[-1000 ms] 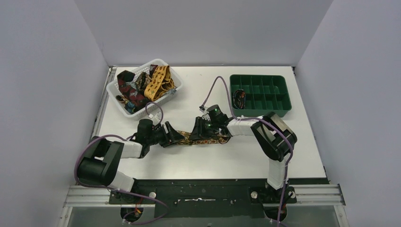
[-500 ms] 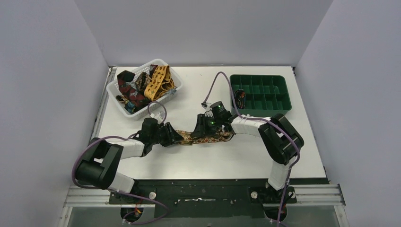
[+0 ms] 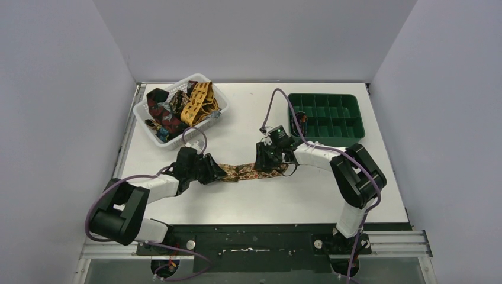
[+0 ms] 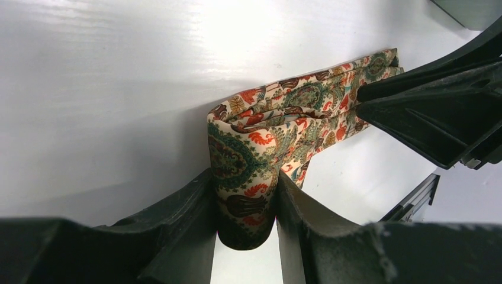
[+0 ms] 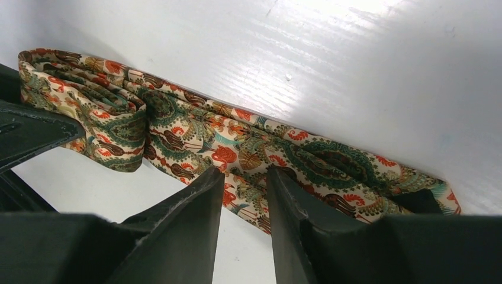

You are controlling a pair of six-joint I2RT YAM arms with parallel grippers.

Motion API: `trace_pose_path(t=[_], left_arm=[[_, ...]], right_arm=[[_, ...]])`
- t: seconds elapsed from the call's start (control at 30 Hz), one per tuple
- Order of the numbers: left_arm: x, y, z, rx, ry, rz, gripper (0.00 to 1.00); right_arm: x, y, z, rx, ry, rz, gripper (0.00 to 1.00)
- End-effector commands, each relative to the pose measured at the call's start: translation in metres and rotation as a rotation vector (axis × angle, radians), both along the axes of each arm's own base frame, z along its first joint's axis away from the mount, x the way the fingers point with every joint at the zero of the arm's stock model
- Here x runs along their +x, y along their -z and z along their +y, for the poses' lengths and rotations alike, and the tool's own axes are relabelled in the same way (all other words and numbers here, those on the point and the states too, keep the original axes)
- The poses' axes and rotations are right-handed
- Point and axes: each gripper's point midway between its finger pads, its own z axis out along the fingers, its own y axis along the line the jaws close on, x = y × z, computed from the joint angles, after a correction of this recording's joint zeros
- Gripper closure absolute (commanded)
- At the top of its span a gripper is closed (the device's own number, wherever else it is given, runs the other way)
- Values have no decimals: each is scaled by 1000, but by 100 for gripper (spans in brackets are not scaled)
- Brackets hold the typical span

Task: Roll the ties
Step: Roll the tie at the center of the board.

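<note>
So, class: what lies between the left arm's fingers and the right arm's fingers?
A stretch of the cream paisley fabric tie with red and green print, running along the table from the left fingers to the right fingers. The top view shows it.

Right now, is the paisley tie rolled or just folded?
Folded, not rolled: the paisley tie lies in flat layers, its looped end pinched by the left gripper.

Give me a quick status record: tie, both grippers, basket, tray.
tie: paisley, folded, lying on table, not yet rolled
left gripper: shut on tie's folded end
right gripper: part open over tie near other end
basket: rear left, loose ties inside
tray: rear right, one small dark item in a left compartment
</note>
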Motion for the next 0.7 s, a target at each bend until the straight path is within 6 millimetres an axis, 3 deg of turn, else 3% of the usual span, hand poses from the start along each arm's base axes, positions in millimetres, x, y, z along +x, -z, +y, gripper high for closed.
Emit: trace_pose_path(t=[0.0,0.2,0.3,0.5,0.67], left_arm=[[5,-6,11,70,-27,-11,64],[-2,-6,30,213,-7,16,64],[-5,-10,39,281,20,15,64],[-10,-22,57,382,19,12,64],[-7,-35,54,348,24,-17,64]], right_arm=[[-17,11,2,-14,-8,37,66],[-46,5,23,63,-23,107,66],[-43,-11,33,115,-33,85,64],[-20,-46,32,193,-39,5,60],[-19,-33,32,148,-96,13,58]])
